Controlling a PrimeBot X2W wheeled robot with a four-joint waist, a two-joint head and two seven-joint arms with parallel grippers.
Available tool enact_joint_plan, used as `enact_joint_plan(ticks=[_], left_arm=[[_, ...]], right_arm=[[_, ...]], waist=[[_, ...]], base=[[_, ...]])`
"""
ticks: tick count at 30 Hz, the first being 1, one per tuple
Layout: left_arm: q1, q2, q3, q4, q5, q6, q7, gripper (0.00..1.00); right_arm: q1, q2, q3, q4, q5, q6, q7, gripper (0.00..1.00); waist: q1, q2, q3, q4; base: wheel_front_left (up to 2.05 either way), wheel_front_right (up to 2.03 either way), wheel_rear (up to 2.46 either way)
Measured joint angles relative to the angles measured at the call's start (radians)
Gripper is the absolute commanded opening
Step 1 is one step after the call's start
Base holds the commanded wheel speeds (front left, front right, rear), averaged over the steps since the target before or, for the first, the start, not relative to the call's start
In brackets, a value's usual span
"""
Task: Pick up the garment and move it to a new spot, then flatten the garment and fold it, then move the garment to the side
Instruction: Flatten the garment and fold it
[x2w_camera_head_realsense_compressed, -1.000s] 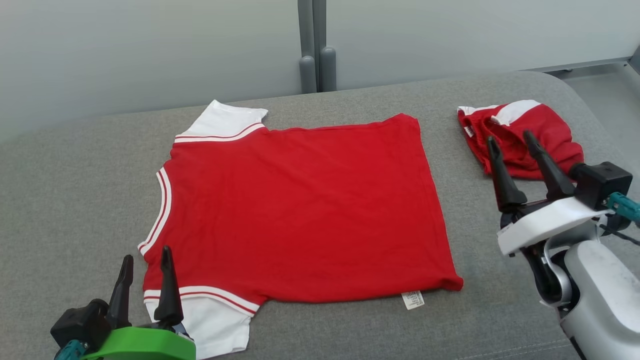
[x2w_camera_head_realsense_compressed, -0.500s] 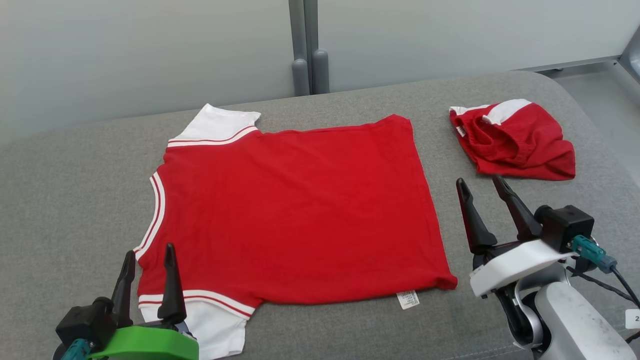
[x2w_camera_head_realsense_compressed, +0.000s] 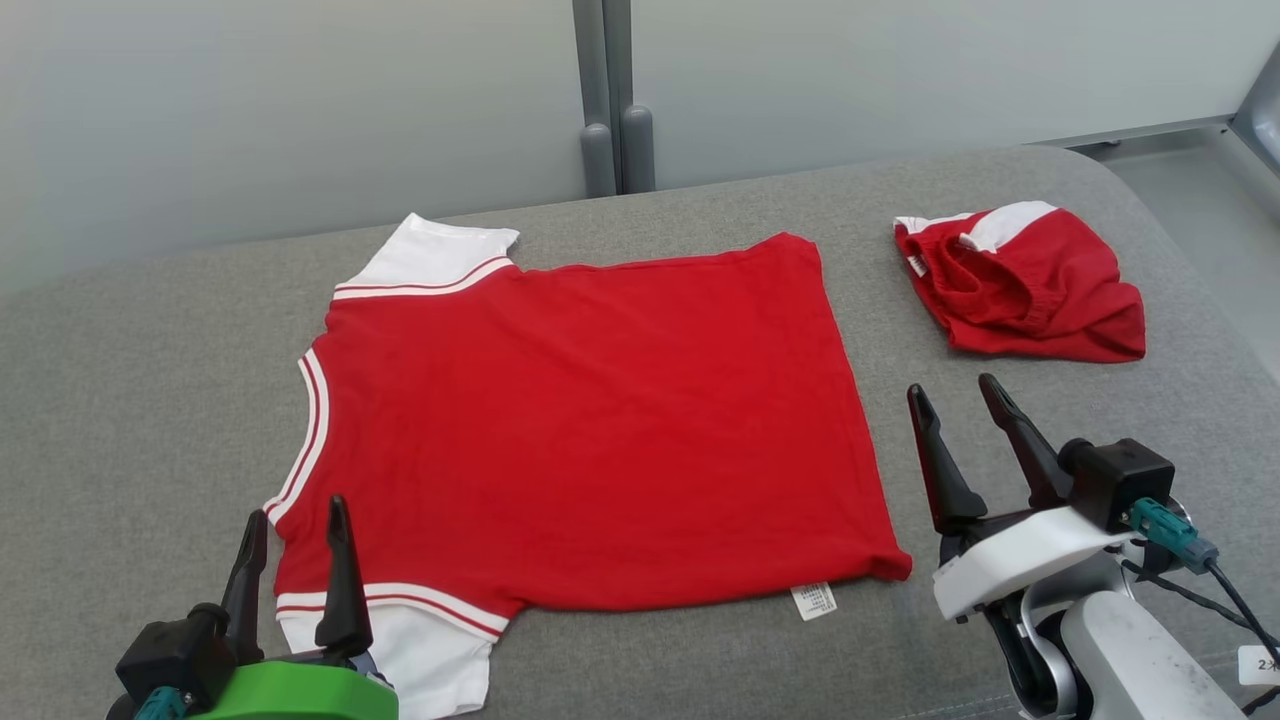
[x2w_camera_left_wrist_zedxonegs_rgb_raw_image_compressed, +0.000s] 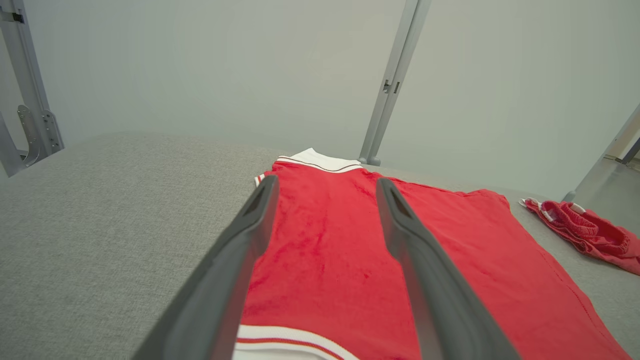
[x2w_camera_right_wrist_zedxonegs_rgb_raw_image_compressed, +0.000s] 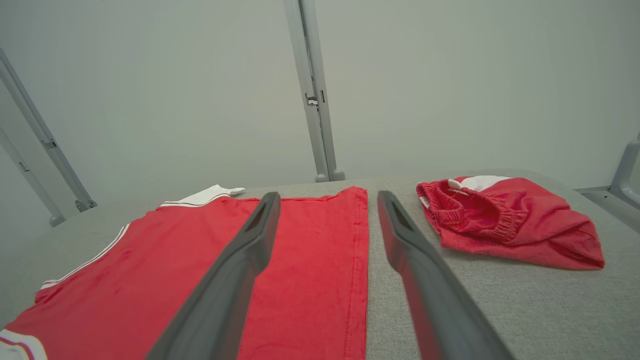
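A red T-shirt (x2w_camera_head_realsense_compressed: 590, 430) with white, red-striped sleeves lies spread flat on the grey padded surface (x2w_camera_head_realsense_compressed: 150, 380), neck to the left and hem to the right. A white label pokes out at its near hem corner. My left gripper (x2w_camera_head_realsense_compressed: 298, 508) is open above the shirt's near sleeve, empty; the left wrist view looks along the shirt (x2w_camera_left_wrist_zedxonegs_rgb_raw_image_compressed: 350, 260) between its fingers. My right gripper (x2w_camera_head_realsense_compressed: 952, 386) is open and empty just right of the hem, short of a crumpled pair of red shorts (x2w_camera_head_realsense_compressed: 1020, 285). The right wrist view has the hem edge (x2w_camera_right_wrist_zedxonegs_rgb_raw_image_compressed: 357, 260) between the fingers.
The shorts (x2w_camera_right_wrist_zedxonegs_rgb_raw_image_compressed: 500, 220) lie bunched at the far right of the surface. A pale wall with a grey post (x2w_camera_head_realsense_compressed: 605, 100) runs behind. The surface rounds off at the right, with floor (x2w_camera_head_realsense_compressed: 1200, 190) beyond. Bare grey padding lies left of the shirt.
My right gripper has drawn back from over the shorts toward the near edge, stopping beside the shirt's hem. The head view shifted slightly. The left gripper and both garments stayed put.
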Motion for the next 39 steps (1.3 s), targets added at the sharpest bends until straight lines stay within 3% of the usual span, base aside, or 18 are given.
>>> enact_joint_plan(ticks=[26, 39], left_arm=[[0.059, -0.008, -0.004, 0.038, 0.001, 0.000, -0.002, 1.00], [0.170, -0.009, -0.017, 0.164, -0.146, -0.015, 0.065, 1.00]], right_arm=[[0.043, 0.020, -0.049, 0.004, -0.043, 0.011, 0.000, 1.00], [0.059, 0.027, -0.064, 0.005, -0.053, 0.022, 0.000, 1.00]], waist=[[0.0000, 0.0000, -0.004, 0.050], [0.0000, 0.0000, 0.022, 0.105]], base=[[0.00, 0.00, 0.00], [0.00, 0.00, 0.00]])
